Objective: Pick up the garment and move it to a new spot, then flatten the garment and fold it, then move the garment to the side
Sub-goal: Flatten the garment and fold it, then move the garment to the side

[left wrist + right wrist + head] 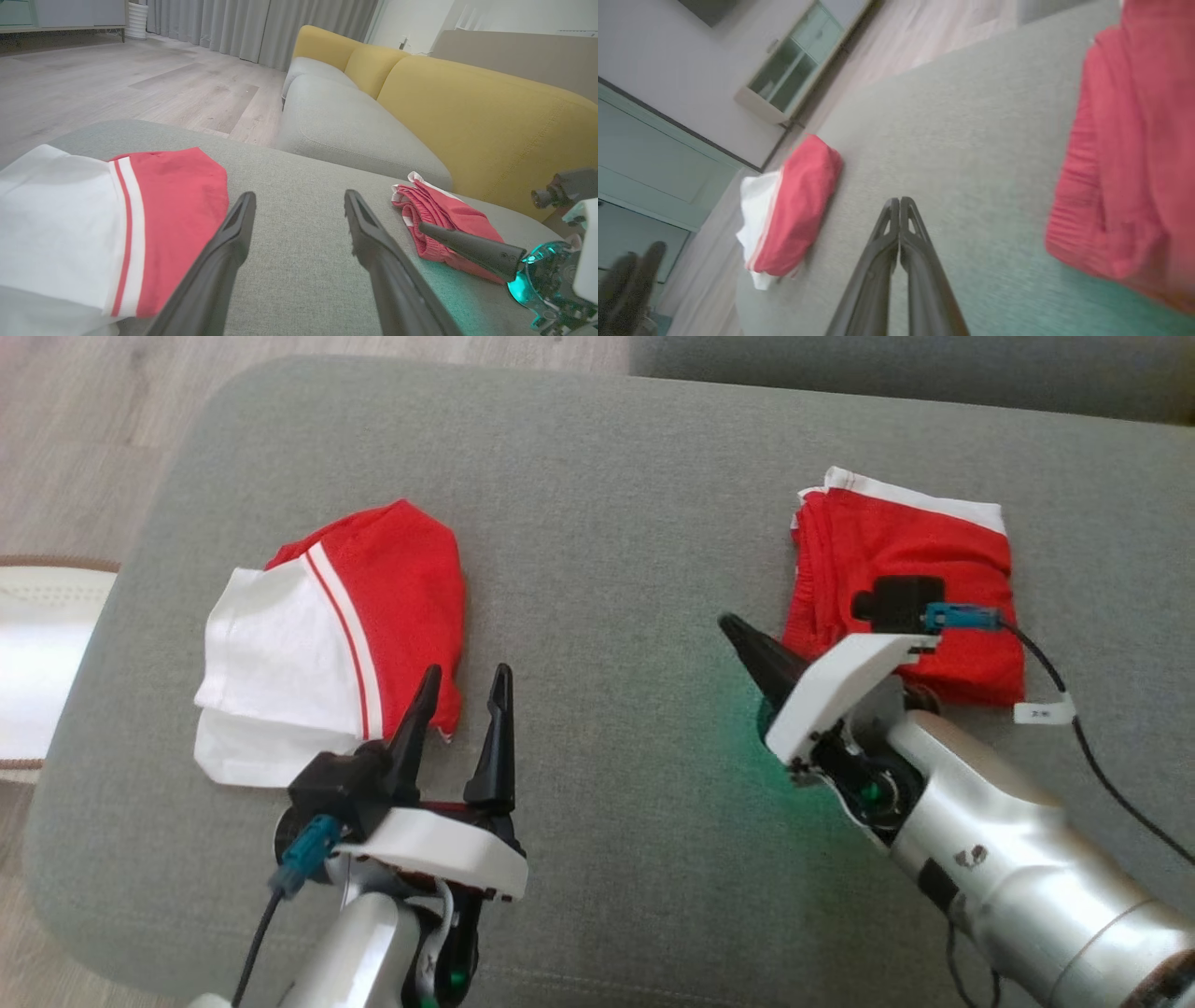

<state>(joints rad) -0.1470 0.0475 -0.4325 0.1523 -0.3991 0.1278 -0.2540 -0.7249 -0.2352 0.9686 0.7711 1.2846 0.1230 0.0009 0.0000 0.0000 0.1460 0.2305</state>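
So the red shorts [887,537] look folded already, sitting toward the far side of the ottoman [607,523]. That makes me think we're on the last bit: shifting them to the side. The right gripper [738,633] is clenched with nothing in it, tips low just beside the shorts' left edge, and I can't tell if it's actually touching. If it's meant to push, I'd keep the closed fingers low against that thick bunched edge and go slow toward the right edge, or the top layers slide off and the fold's gone. If it's meant to lift, it has to open first and get under all the layers, not only the top one. The left gripper [467,674] is spread open and empty, hovering by the near side of a red-and-white top [327,616] close to the left edge. That's well apart from the shorts, so it's no help steadying the stack.
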